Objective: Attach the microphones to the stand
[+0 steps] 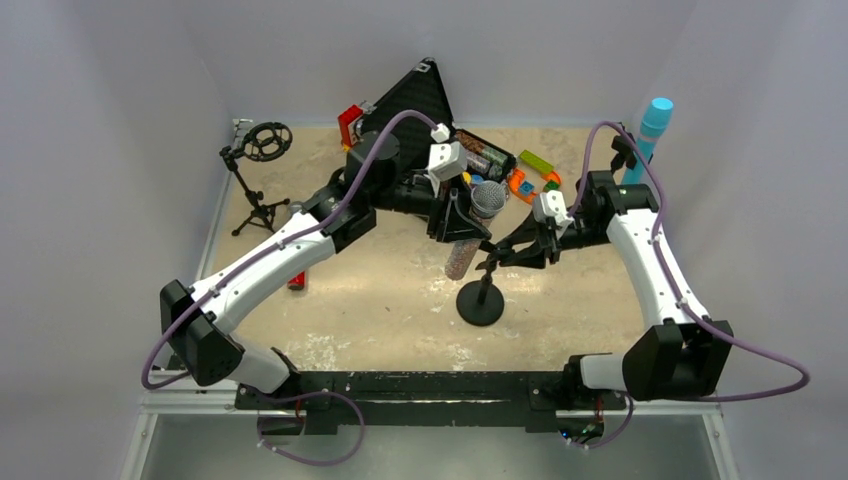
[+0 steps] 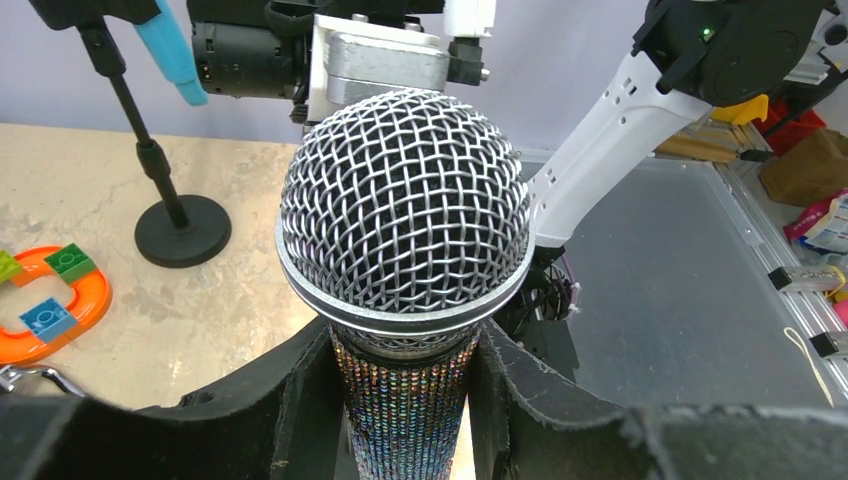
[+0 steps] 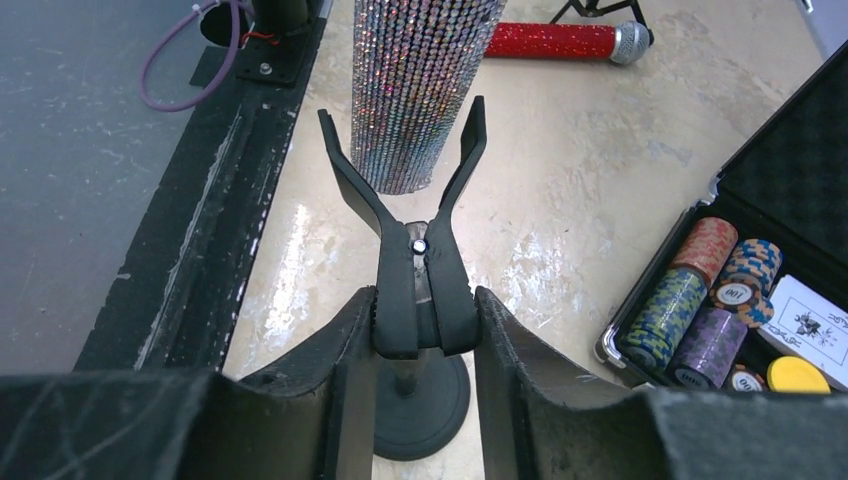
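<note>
My left gripper (image 1: pixel 455 218) is shut on the glittery silver microphone (image 1: pixel 470 235), just under its grey mesh head (image 2: pixel 405 210), and holds it upright over the table. My right gripper (image 3: pixel 418 320) is shut on the handles of the black clip (image 3: pixel 400 170) of the small round-based stand (image 1: pixel 480 303), so the clip's jaws are spread. The silver microphone's lower end (image 3: pixel 420 90) is still beyond the clip's tips. The light blue microphone (image 1: pixel 655 122) sits in a stand at the back right. The red microphone (image 3: pixel 560 40) lies on the table, mostly hidden under the left arm in the top view.
An open black case of poker chips (image 3: pixel 715 300) lies at the back centre. An orange toy with bricks (image 2: pixel 50 300) lies near it. A tripod stand with a ring mount (image 1: pixel 262 145) stands at the back left. White walls enclose the table.
</note>
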You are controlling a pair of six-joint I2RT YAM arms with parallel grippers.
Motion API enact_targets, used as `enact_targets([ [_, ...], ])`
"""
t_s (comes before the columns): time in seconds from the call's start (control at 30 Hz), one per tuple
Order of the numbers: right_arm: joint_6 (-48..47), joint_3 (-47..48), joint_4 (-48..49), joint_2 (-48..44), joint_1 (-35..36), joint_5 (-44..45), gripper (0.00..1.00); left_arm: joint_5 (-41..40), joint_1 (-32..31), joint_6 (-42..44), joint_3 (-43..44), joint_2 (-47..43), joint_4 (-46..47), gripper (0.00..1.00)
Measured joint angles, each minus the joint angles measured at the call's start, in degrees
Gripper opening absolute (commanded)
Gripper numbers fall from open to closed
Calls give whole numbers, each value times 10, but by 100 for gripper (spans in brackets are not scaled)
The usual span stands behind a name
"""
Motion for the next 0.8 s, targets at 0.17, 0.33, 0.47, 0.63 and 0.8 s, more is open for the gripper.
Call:
enact_targets([
  [0.17, -11, 2, -16, 5, -4, -4, 8, 5, -9, 0, 0, 7, 1, 0],
  [0.33, -12, 2, -23, 6, -4, -6, 7, 5, -21, 2, 0, 26, 20, 0],
  [0.47, -12, 2, -23, 6, -6, -7, 6, 5, -24, 13, 1, 33, 22, 0],
  [0.63, -10, 2, -23, 6, -7, -7, 4, 3, -26, 28, 1, 35, 23, 0],
  [0.8, -7, 2, -23, 6, -8, -7, 4, -5, -33, 30, -5, 39, 43, 0],
])
